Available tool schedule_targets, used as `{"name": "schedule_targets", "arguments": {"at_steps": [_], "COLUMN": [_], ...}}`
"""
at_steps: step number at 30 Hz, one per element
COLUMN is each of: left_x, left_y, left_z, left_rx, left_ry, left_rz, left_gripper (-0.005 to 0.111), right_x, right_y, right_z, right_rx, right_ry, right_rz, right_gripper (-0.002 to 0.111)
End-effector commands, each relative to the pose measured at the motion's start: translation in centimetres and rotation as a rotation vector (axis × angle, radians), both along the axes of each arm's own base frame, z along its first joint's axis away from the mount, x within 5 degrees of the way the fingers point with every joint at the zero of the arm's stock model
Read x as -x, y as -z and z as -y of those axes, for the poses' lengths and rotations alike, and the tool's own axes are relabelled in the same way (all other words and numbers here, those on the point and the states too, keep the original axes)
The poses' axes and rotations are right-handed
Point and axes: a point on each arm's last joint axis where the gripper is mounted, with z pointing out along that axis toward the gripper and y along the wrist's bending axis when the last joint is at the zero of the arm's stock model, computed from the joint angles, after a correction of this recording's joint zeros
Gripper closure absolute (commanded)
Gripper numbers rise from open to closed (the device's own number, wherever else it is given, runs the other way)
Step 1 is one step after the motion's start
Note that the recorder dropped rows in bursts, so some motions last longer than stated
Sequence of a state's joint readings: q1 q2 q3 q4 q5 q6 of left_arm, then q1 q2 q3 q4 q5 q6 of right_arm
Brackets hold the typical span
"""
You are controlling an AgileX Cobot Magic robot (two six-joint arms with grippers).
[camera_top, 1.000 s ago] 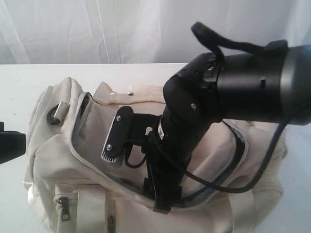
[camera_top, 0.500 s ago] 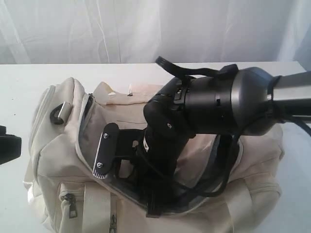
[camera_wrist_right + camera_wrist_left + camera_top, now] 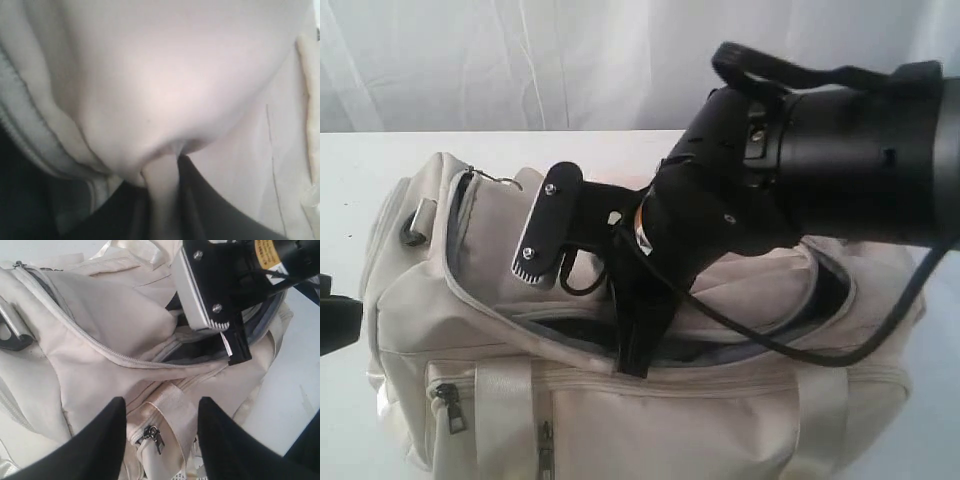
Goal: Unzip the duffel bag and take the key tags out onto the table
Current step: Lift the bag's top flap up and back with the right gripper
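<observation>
White bench (image 3: 360, 170) spreads out below a pale curtain (image 3: 520, 60), and the cream duffel bag (image 3: 720, 420) sits on it with its main zipper open and grey lining (image 3: 720, 352) showing at the mouth. Compared with half a second ago, the right arm (image 3: 840, 150) stands higher over the bag. The bag's top flap has risen with it, and the end with the D-ring (image 3: 415, 235) has shifted a little outward. The arm bends down from above the bag, its right claw (image 3: 162, 172) clenched on a fold of the bag's cream fabric at the mouth. The left claw (image 3: 161, 407) hangs released over the bag's front, its fingers apart above the webbing strap (image 3: 175, 405) and a pocket zipper pull (image 3: 152, 435), with nothing between them.
</observation>
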State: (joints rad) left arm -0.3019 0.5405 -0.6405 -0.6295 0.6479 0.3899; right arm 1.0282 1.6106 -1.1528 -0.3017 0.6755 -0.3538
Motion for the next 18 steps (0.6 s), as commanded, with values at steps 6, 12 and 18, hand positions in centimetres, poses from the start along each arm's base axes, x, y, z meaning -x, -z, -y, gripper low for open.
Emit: {"name": "schedule_targets", "arguments": {"at_steps": [6,12,18], "left_x": [0.4,0.6,0.8], "left_y": [0.5,0.6,0.7], "left_z": [0.1,0.1,0.1], "left_rx": [-0.034,-0.042,-0.047], "left_ry": [0.041,0.055,0.069], "left_rz": [-0.040,-0.056,-0.076], "left_gripper": [0.057,0.057,0.057], "right_x": [1.0,1.1,-0.8], "right_y": [-5.6,-7.7,-8.1], "right_z": [2.1,2.6,2.3], "right_rx": [-0.148,-0.223,-0.229], "right_ry": [0.008,-0.013,-0.031], "right_rz": [0.107,0.214,0.397], "right_gripper": [0.108,0.108,0.108]}}
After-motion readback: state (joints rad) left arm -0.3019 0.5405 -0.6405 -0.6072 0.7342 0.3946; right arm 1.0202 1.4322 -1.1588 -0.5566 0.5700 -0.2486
